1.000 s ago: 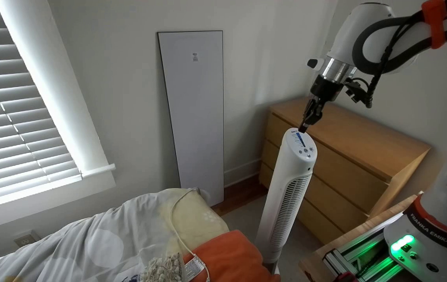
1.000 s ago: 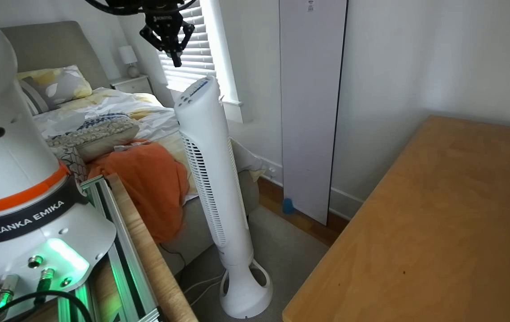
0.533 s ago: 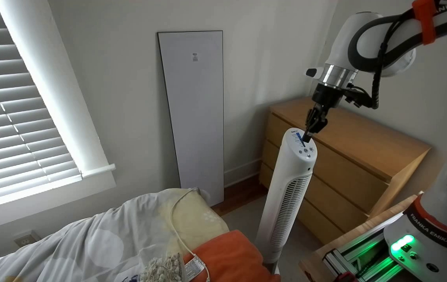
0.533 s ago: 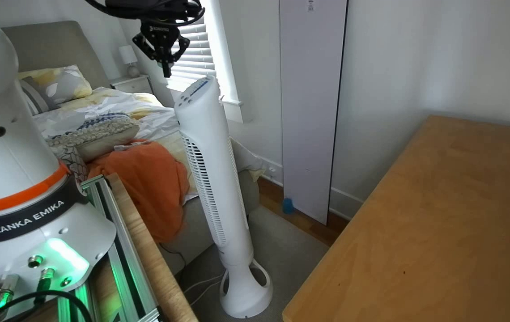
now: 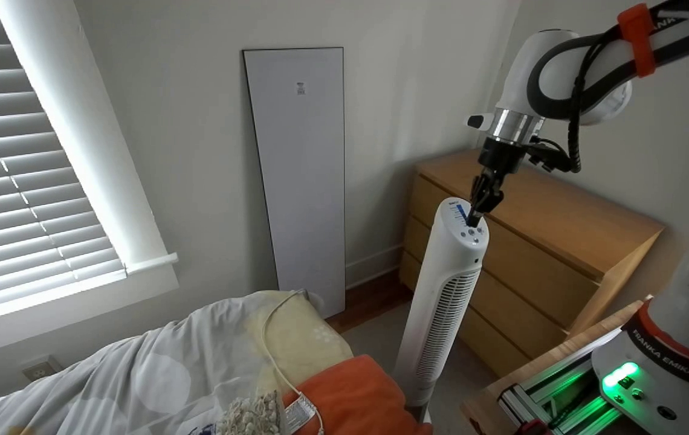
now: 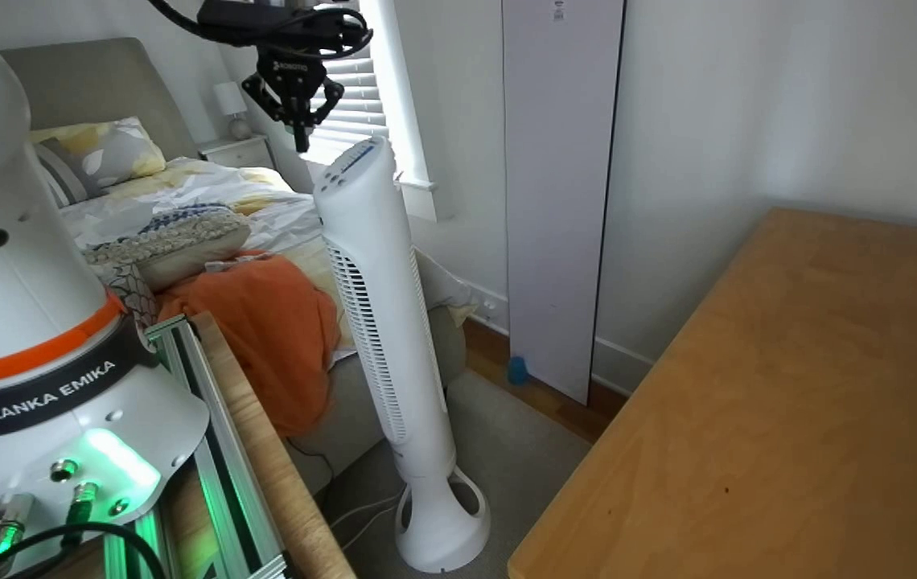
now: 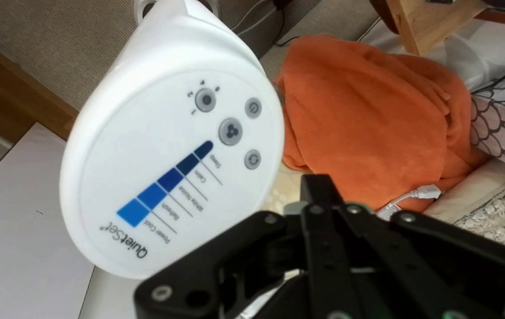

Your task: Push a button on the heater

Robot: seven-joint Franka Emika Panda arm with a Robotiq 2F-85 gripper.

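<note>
The fan is a slim white tower with a slanted oval top, seen in both exterior views (image 5: 441, 296) (image 6: 390, 338). Its control panel (image 7: 146, 155) fills the left of the wrist view, with a blue scale. Round grey buttons sit at one end: a fan-symbol button (image 7: 231, 131), a power button (image 7: 253, 107) and others. My gripper (image 5: 472, 222) is shut and empty, pointing down. In an exterior view the fingertips (image 6: 301, 147) show beside the fan's top, apart from it. In the wrist view the tips (image 7: 319, 186) lie just off the panel's button-side edge.
A wooden dresser (image 5: 550, 205) stands behind the fan. A flat white panel (image 5: 299, 181) leans on the wall. The bed (image 5: 199, 350) with an orange blanket (image 7: 367, 119) lies beside the fan. The robot's base (image 6: 64, 450) stands close by on its bench.
My gripper has come lower, shifting toward the button end of the fan's top. In the last half second it has mostly moved slightly down. It stays shut. The fan has not moved.
</note>
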